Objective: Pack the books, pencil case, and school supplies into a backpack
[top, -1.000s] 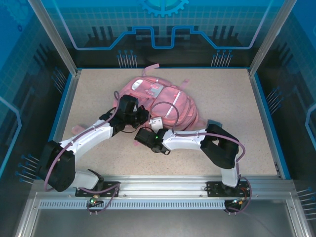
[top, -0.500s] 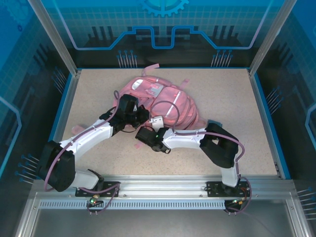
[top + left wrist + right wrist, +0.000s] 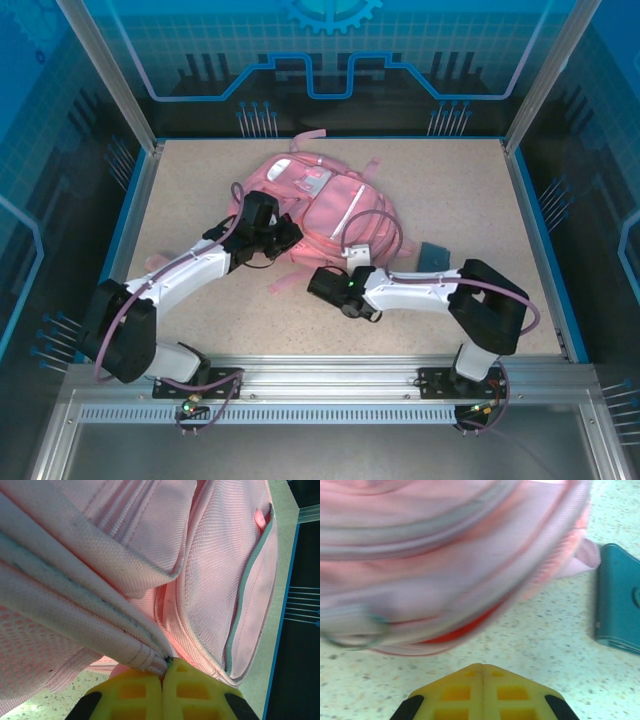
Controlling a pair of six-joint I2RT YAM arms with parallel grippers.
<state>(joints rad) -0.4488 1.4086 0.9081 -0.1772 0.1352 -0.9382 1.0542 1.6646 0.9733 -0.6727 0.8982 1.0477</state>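
The backpack [image 3: 325,205] lies midway on the table [image 3: 480,180]; a flat piece [image 3: 435,256] lies near its right side.

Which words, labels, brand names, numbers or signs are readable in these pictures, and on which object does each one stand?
No readable text anywhere.
backpack: a pale patch near its top, too small to show any letters.
teal flat piece: a round mark at its edge, cut off by the frame, not readable.
back wall: a gear drawing, without letters.
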